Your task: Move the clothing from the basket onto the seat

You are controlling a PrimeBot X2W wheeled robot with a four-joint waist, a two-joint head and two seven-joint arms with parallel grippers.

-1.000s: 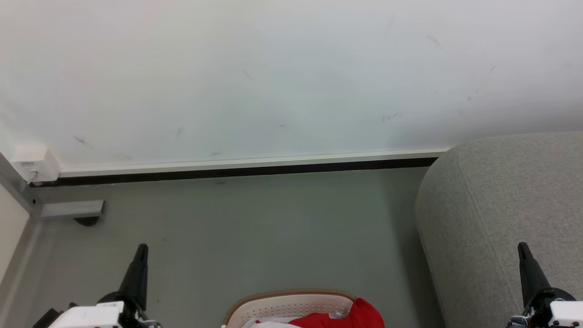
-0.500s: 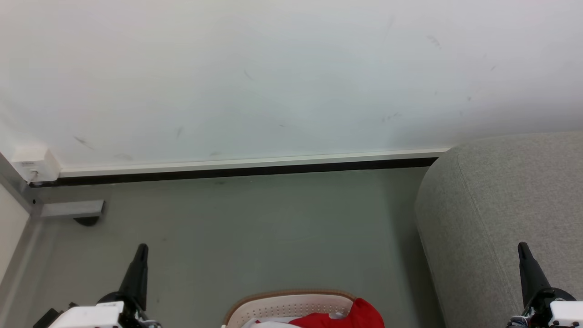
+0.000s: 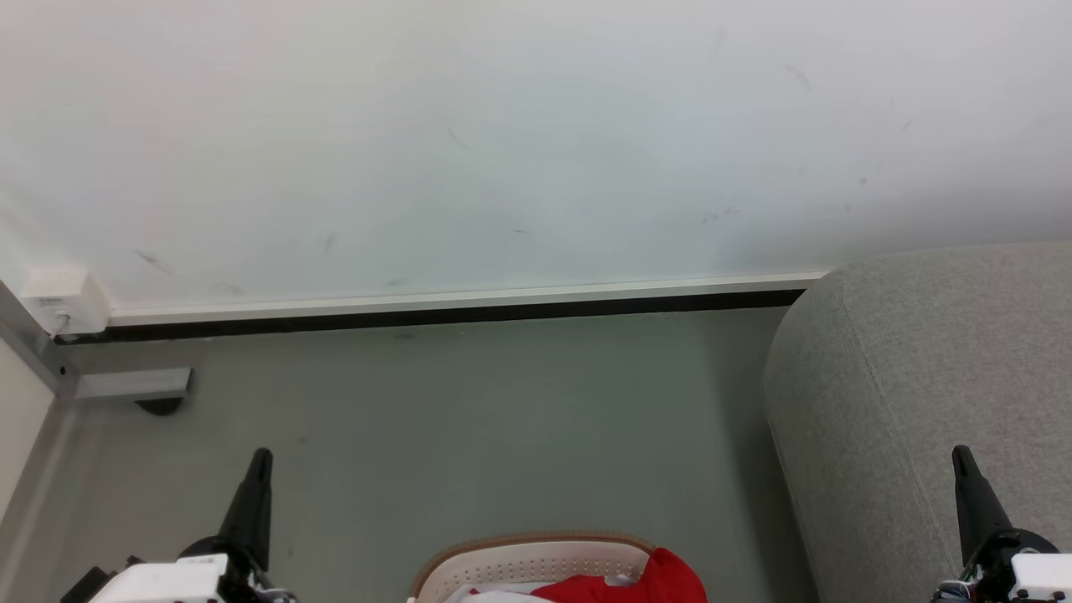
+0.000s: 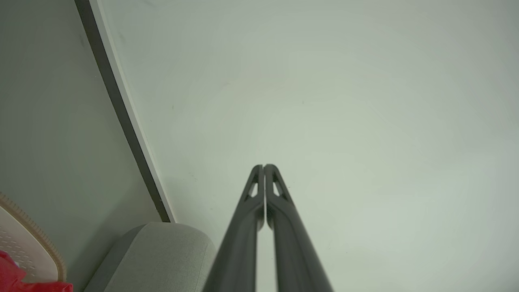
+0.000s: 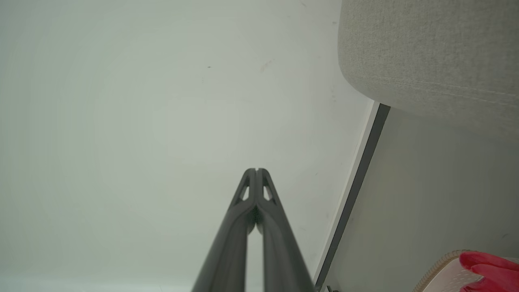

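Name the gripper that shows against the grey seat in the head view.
The right gripper: it shows against the seat at the lower right, while the left gripper shows against the floor, left of the basket.

- Left gripper (image 3: 262, 457): two long, dark grey fingers (image 4: 242, 231), tapering to slim tips, with a triangular cut-out near each tip.
- Right gripper (image 3: 961, 454): same build.
- White wrist housings (image 3: 159, 579) behind both.
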